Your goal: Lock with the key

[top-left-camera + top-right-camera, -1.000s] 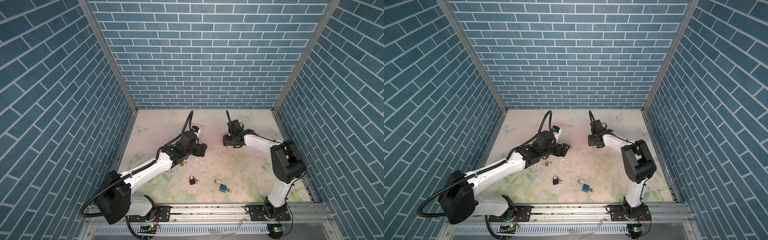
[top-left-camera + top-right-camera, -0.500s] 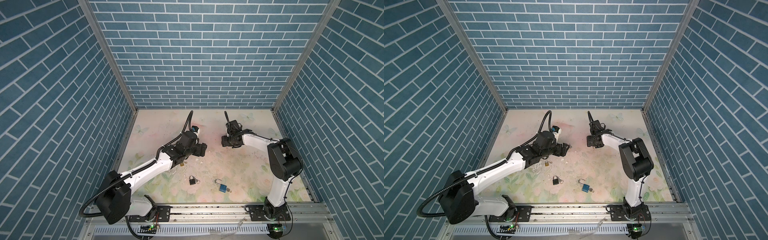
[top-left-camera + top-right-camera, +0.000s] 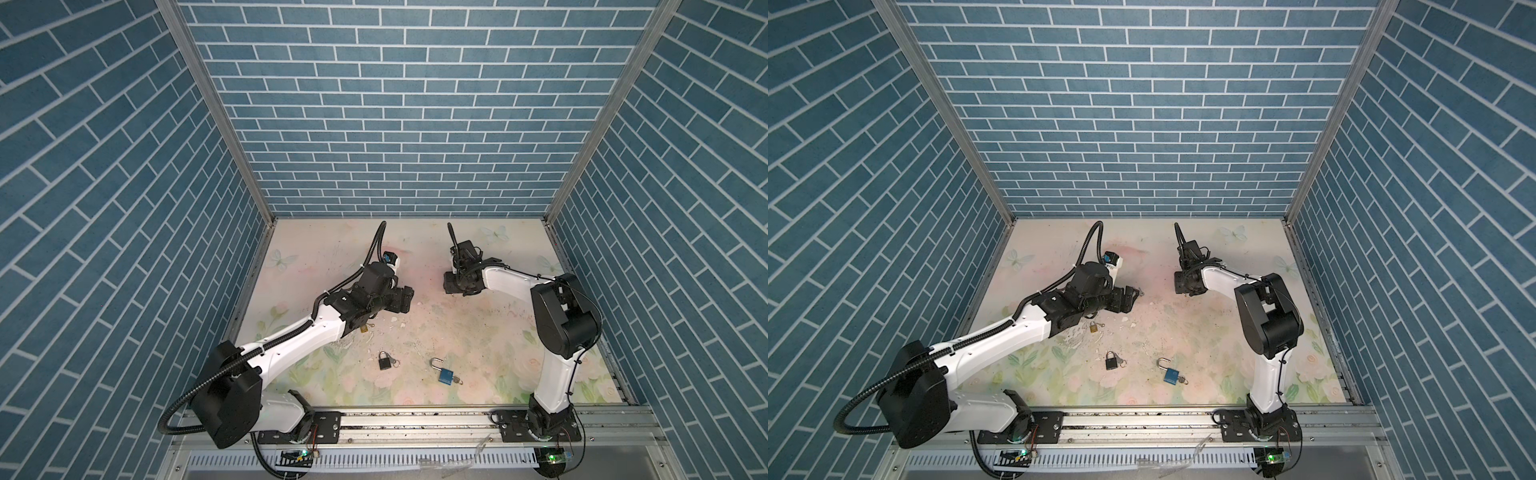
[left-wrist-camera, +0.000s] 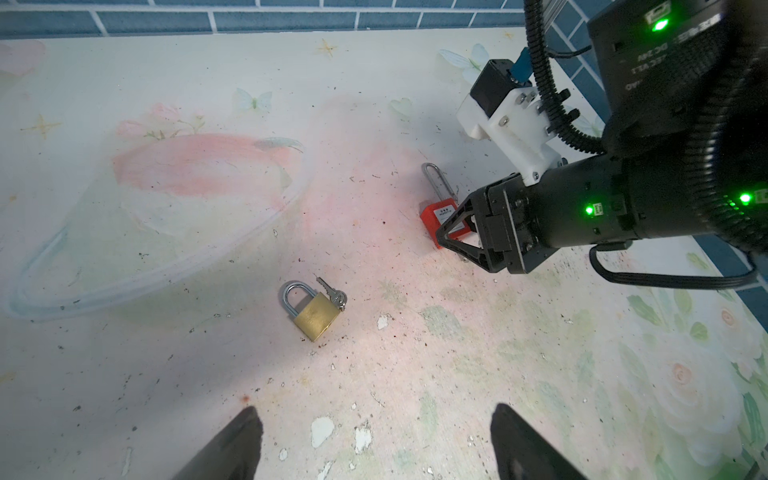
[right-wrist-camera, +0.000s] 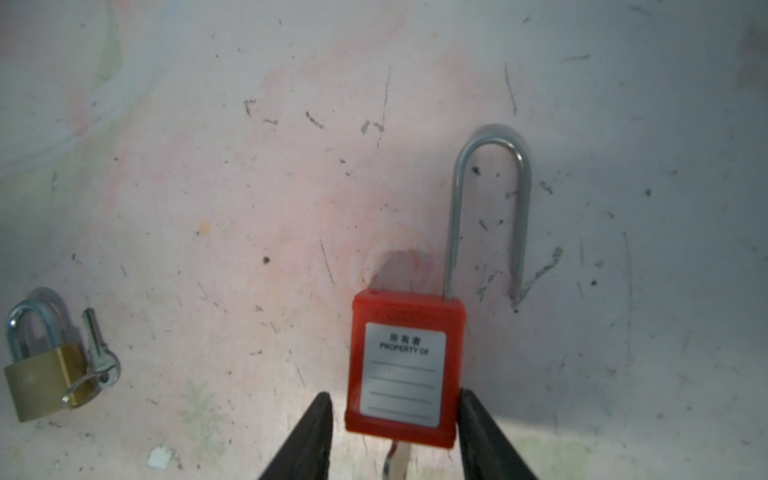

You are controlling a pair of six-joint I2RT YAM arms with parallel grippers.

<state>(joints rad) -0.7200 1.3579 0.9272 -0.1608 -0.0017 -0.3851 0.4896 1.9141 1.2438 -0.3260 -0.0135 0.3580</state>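
Note:
A red padlock (image 5: 403,365) lies flat on the table, its long steel shackle (image 5: 490,208) swung open. A key (image 5: 395,461) sticks out of its underside. My right gripper (image 5: 395,395) straddles the lock's body. One finger touches one side of the body and a small gap shows on the other side. In the left wrist view the same red padlock (image 4: 436,216) sits under the right gripper (image 4: 451,237). In both top views the right gripper (image 3: 455,291) hides the lock. My left gripper (image 4: 375,409) hovers open and empty above bare table.
A shut brass padlock (image 4: 314,316) with loose keys (image 4: 332,293) lies beside the left arm. Nearer the front edge are a black padlock (image 3: 384,360) and a blue padlock (image 3: 445,374) with an open shackle and a key in it. Blue brick walls enclose the table.
The right arm's elbow and gripper have shifted slightly to the left over the red padlock. The left arm has not moved.

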